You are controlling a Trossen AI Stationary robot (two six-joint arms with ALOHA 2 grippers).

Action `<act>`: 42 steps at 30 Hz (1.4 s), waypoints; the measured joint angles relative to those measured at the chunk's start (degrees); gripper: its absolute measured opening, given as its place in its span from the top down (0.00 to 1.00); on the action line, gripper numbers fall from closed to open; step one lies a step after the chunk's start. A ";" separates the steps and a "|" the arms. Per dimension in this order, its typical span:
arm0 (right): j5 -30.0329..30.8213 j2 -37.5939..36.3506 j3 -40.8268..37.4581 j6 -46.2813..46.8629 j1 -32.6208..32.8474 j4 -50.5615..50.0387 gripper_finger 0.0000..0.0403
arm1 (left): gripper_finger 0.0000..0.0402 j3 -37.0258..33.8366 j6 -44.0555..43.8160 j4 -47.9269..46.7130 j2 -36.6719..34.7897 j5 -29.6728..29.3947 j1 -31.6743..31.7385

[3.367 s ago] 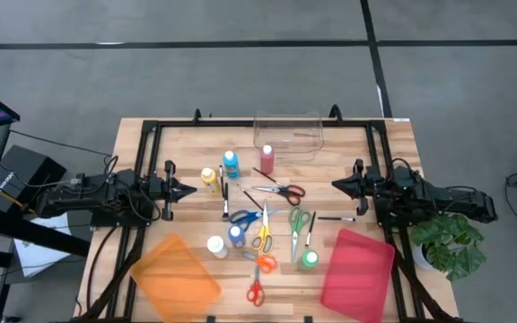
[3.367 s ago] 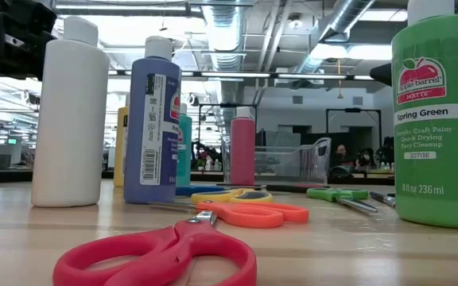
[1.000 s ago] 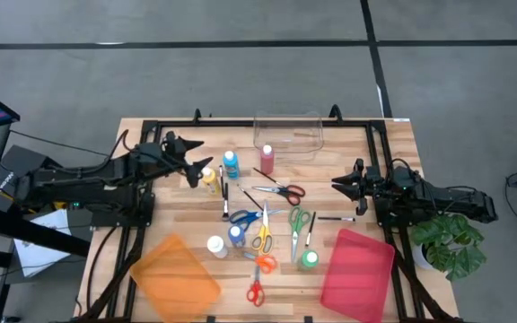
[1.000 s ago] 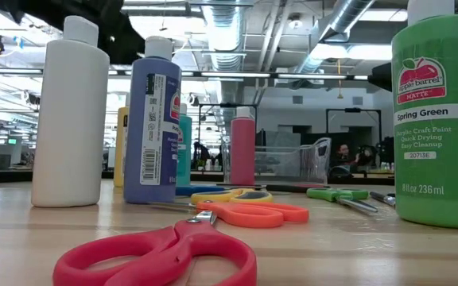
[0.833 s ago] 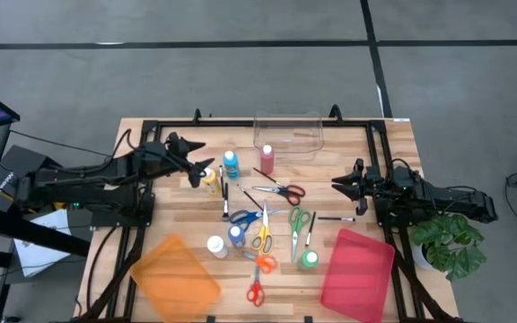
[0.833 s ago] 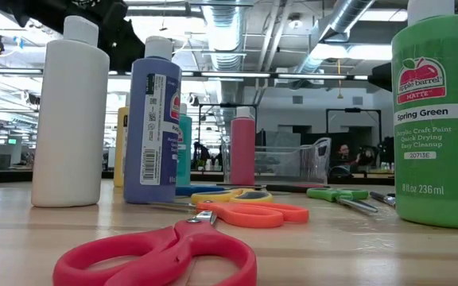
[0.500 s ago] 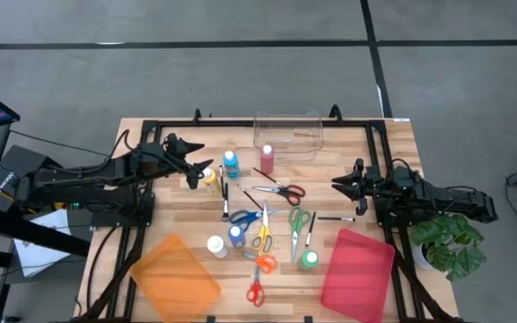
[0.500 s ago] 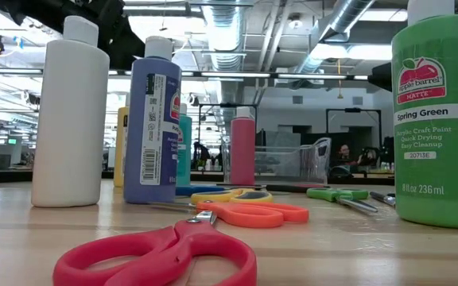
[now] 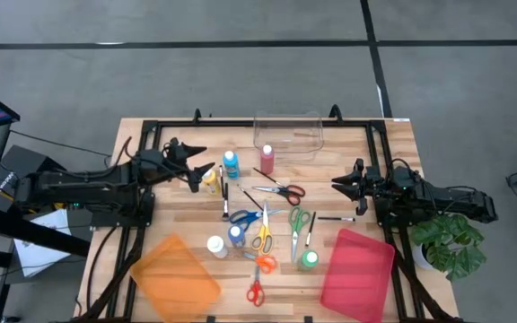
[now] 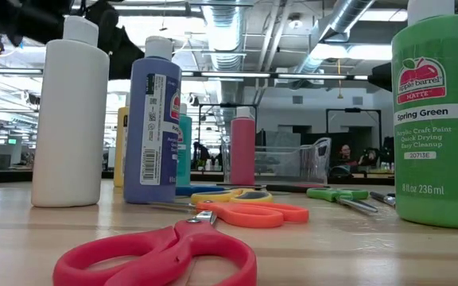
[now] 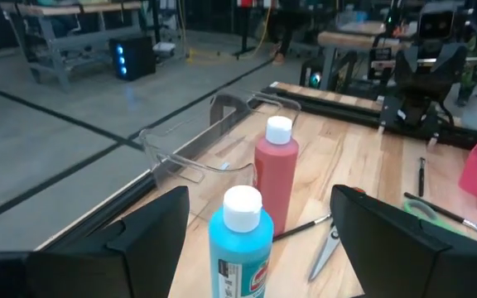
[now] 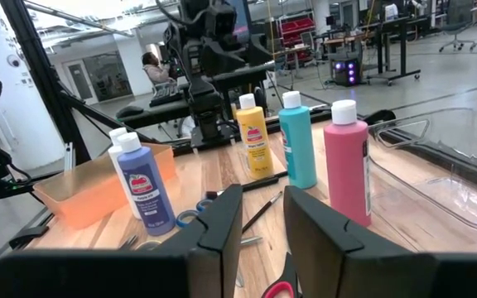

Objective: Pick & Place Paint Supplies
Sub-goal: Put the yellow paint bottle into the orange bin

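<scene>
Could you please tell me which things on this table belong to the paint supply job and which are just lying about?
Job:
- paint bottles, e.g. teal bottle, green bottle
- scissors, e.g. red scissors
- brushes, e.g. brush

Lying about:
- potted plant
- loose cables

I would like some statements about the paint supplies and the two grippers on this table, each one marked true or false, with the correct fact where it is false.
1. The left gripper is open, next to the yellow bottle. True.
2. The red bottle lies inside the clear bin. False: it stands on the table in front of the bin.
3. The right gripper holds a pair of scissors. False: it holds nothing and waits at the right side.
4. The green bottle stands beside the pink tray. True.
</scene>
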 joint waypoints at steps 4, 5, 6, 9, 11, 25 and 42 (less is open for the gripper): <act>0.00 0.00 -0.01 0.00 0.00 0.00 0.78 | 0.28 -2.62 0.08 2.50 -0.05 0.18 0.00; 0.00 -0.01 0.00 0.01 0.00 0.00 0.78 | 0.28 -2.91 0.10 2.60 -0.03 0.55 0.00; 0.00 -0.01 0.00 0.02 0.00 -0.02 0.78 | 0.28 -3.17 0.10 2.93 -0.05 0.94 0.00; 0.00 -0.01 -0.01 0.01 0.00 0.00 0.78 | 0.28 -3.78 -0.32 2.90 -0.05 1.01 0.00; -0.01 -0.01 0.00 0.02 0.00 0.00 0.78 | 0.28 -4.31 -0.55 2.77 -0.05 1.01 0.00; -0.02 -0.01 0.00 0.45 0.00 -0.04 0.78 | 0.28 -8.42 1.06 3.09 -0.81 5.50 -0.02; -0.04 -0.02 0.01 0.46 0.00 -0.04 0.78 | 0.28 -15.15 0.52 11.53 -2.93 4.37 0.00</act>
